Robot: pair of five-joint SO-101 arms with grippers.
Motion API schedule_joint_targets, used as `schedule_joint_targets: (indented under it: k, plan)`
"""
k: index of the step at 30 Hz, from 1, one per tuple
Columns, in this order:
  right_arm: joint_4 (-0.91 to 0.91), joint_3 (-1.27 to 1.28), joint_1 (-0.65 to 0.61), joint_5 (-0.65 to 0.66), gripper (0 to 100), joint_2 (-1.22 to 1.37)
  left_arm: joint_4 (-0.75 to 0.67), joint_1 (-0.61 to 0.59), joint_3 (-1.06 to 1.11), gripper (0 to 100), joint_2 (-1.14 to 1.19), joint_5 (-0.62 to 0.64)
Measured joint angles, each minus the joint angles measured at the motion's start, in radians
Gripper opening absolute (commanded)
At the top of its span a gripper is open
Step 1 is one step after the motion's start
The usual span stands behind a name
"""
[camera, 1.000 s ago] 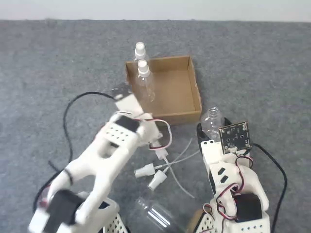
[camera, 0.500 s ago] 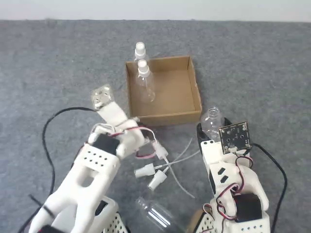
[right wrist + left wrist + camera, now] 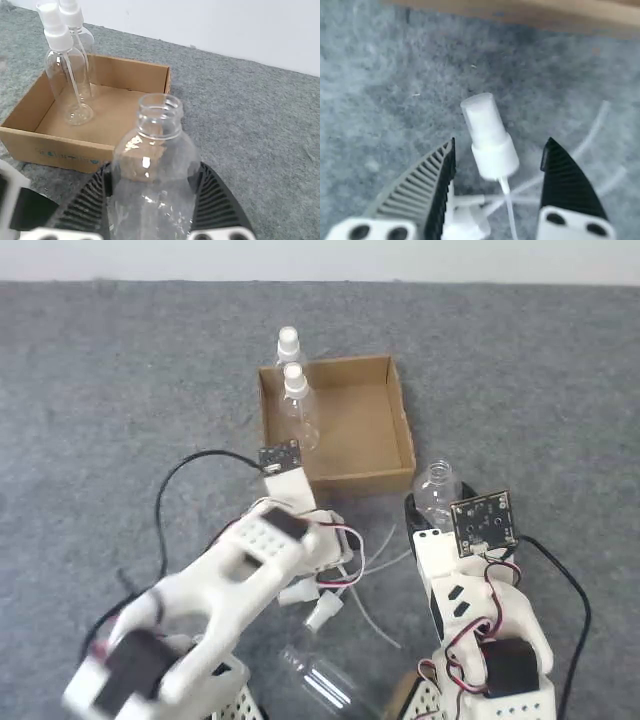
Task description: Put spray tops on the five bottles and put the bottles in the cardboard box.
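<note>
The left end effector point(image 3: 501, 150) stood open over the grey table point(image 3: 90, 390). Its jaws sat either side of a loose spray top point(image 3: 489, 137), with a gap showing on each side. That top lay on the table with its tube trailing back between the jaws. In the high view a second spray top point(image 3: 298, 591) and a third spray top point(image 3: 322, 612) lay close together beside the left arm. An uncapped bottle point(image 3: 318, 680) lay on its side near the front edge.

Further back stood the cardboard box point(image 3: 345, 481), open side up. One capped bottle point(image 3: 297, 405) stood upright inside it at the left wall. Another capped bottle point(image 3: 288, 344) rose at the far left corner; whether it stood inside the box or just behind it could not be settled.

To the right, the right end effector point(image 3: 152, 172) was closed on an open-necked bottle point(image 3: 152, 150). It held the bottle upright, just beside the box's near right corner and outside it.
</note>
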Motion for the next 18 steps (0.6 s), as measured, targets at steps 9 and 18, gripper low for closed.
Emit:
schedule_joint_targets:
  k: [9, 18]
  plan:
    - [0.000, 0.000, 0.000, 0.000, 0.6, 0.000, 0.002, -0.005, -0.149, 2, 0.222, 0.046]
    - [0.000, 0.000, 0.000, 0.000, 0.6, 0.000, 0.041, -0.084, -0.198, 1, 0.224, 0.043]
